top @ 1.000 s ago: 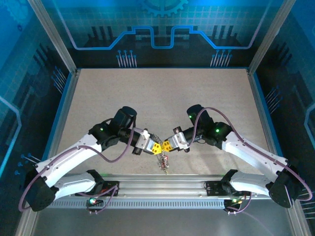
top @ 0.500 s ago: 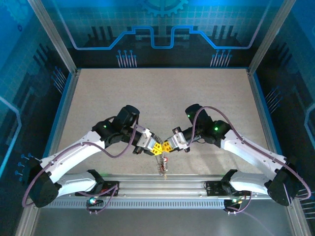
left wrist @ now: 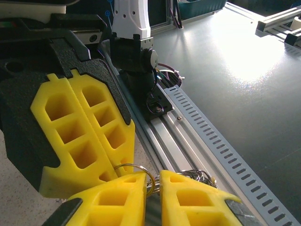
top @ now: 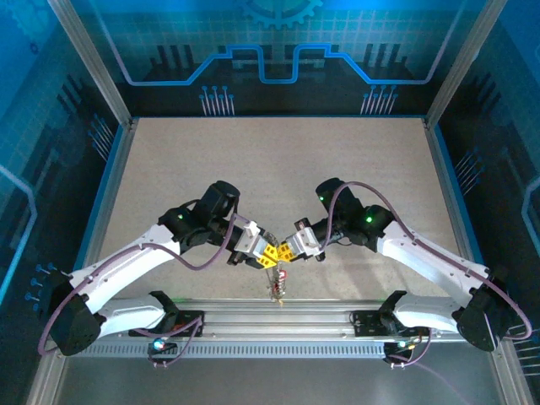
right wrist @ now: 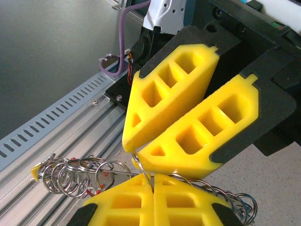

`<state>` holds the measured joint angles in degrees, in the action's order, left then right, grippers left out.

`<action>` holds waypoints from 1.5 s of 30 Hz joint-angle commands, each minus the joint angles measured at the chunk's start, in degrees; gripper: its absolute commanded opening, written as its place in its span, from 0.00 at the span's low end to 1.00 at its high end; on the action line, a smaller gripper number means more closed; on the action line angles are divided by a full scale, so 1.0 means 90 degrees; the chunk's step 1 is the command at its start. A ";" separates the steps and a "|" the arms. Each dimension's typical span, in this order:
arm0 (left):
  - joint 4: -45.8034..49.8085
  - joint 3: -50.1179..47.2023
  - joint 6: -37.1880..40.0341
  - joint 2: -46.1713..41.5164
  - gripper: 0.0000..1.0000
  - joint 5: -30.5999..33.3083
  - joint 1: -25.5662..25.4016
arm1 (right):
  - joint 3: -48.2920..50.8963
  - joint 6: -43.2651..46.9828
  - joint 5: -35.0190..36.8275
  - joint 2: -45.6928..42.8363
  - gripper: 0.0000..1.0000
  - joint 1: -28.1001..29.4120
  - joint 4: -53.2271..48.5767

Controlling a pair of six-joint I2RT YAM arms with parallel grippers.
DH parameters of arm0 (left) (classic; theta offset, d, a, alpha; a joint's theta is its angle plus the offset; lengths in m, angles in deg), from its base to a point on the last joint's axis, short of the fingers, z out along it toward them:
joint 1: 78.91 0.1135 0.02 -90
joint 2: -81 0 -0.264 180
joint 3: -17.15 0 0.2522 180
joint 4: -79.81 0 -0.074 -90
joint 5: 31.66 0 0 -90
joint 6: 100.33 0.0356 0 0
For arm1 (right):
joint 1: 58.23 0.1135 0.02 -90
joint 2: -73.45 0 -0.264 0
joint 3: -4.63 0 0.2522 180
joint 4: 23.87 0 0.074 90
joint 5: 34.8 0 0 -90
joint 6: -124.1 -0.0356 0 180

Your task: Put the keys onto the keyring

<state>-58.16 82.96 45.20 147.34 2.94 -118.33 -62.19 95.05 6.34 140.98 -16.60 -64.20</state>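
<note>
Blue-lit enclosure: back panels printed with a circuit-line pattern and a gear outline. Speckled beige counter (top: 270, 169), slotted aluminium rail (top: 278, 325) along its near edge.

Both arms reach inward and meet tip to tip above the near edge of the counter, just beyond the rail.

Right jaws: clenched. In the right wrist view the two yellow fingers (right wrist: 117, 207) press flat together, and the wire of the keyring (left wrist: 133, 165) runs straight into the seam between them. Grasping the keyring.

Left jaws: parted a crack. The yellow fingers (left wrist: 108, 200) stand slightly apart at the tips, with a gap wider than the wire. The keyring's curve sits in that gap, right at the tips and just off the right fingers. Cannot tell whether either left finger touches the wire.

Keyring: thin grey wire loop, only an arc showing between the two sets of fingertips.

A bunch of rings (right wrist: 70, 176), many thin steel loops overlapping like a loose coil, hangs off the wire to either side of the right jaws, over the rail.

Keys (top: 278, 285): a small dark tangle dangling below the meeting jaws in the top view, with a red fleck near its upper end. Individual keys too small to tell apart.
</note>
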 commanded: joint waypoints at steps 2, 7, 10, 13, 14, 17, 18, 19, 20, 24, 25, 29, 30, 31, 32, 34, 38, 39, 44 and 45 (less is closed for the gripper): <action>-0.0030 0.0141 -0.0005 0.0031 0.18 -0.0481 -0.0038 | -0.0310 0.0055 0.0038 0.0073 0.00 0.0028 0.0276; -0.0150 0.0108 -0.0163 0.0012 0.09 -0.0329 -0.0009 | -0.0277 0.0057 0.0080 0.0056 0.00 0.0033 0.0296; -0.0199 0.0053 -0.0103 -0.0035 0.02 -0.0357 0.0034 | -0.0271 0.0070 0.0101 0.0039 0.00 0.0032 0.0315; -0.0285 0.0018 -0.0125 -0.0084 0.00 -0.0317 0.0074 | -0.0243 0.0062 0.0178 0.0027 0.00 0.0022 0.0389; -0.0401 -0.0009 -0.0242 -0.0104 0.00 -0.0266 0.0095 | -0.0207 0.0034 0.0242 0.0017 0.00 0.0024 0.0479; -0.1227 -0.0317 -0.0848 -0.0269 0.00 -0.0092 0.0144 | -0.0117 -0.0260 0.0524 -0.0003 0.02 0.0010 0.0808; -0.1672 -0.0490 -0.1159 -0.0346 0.00 -0.0012 0.0178 | -0.0083 -0.0357 0.0555 -0.0020 0.06 -0.0016 0.0897; -0.2078 -0.0647 -0.1451 -0.0410 0.00 0.0021 0.0216 | -0.0033 -0.0514 0.0558 -0.0036 0.08 -0.0044 0.1021; -0.2575 -0.0822 -0.1766 -0.0491 0.00 0.0086 0.0278 | 0.0046 -0.0749 0.0566 -0.0082 0.10 -0.0098 0.1232; -0.4104 -0.1442 -0.2737 -0.0749 0.00 0.0371 0.0490 | 0.0632 -0.1644 0.0533 -0.0442 0.22 -0.0451 0.2230; -0.4314 -0.1532 -0.2829 -0.0796 0.00 0.0425 0.0515 | 0.0786 -0.1886 0.0494 -0.0548 0.25 -0.0564 0.2493; -0.4770 -0.1778 -0.3032 -0.0897 0.00 0.0373 0.0549 | 0.0964 -0.2475 0.0410 -0.0809 0.29 -0.0777 0.2863; -0.4820 -0.1798 -0.3073 -0.0897 0.00 0.0237 0.0550 | 0.0997 -0.2511 0.0390 -0.0846 0.29 -0.0775 0.2864; -0.4841 -0.1785 -0.3086 -0.0887 0.00 0.0106 0.0558 | 0.1025 -0.2524 0.0343 -0.0871 0.30 -0.0773 0.2864; -0.4878 -0.1789 -0.3119 -0.0879 0.00 -0.0053 0.0557 | 0.1066 -0.2489 0.0291 -0.0914 0.30 -0.0763 0.2859; -0.4908 -0.1780 -0.3142 -0.0878 0.00 -0.0323 0.0559 | 0.1155 -0.2347 0.0315 -0.0995 0.30 -0.0717 0.2812; -0.4831 -0.1728 -0.3156 -0.0883 0.00 -0.0603 0.0556 | 0.1290 -0.1989 0.0459 -0.1167 0.31 -0.0603 0.2656; -0.4833 -0.1721 -0.3158 -0.0885 0.00 -0.0645 0.0556 | 0.1312 -0.1958 0.0433 -0.1198 0.31 -0.0590 0.2652; -0.4822 -0.1745 -0.3152 -0.0945 0.00 -0.0598 0.0554 | 0.1296 -0.1861 0.0339 -0.1229 0.30 -0.0559 0.2480; -0.4825 -0.1741 -0.3147 -0.0955 0.00 -0.0584 0.0552 | 0.1282 -0.1850 0.0281 -0.1219 0.30 -0.0553 0.2442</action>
<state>-98.85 67.35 16.92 140.44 1.02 -113.57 -51.04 77.22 10.47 130.64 -22.17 -41.46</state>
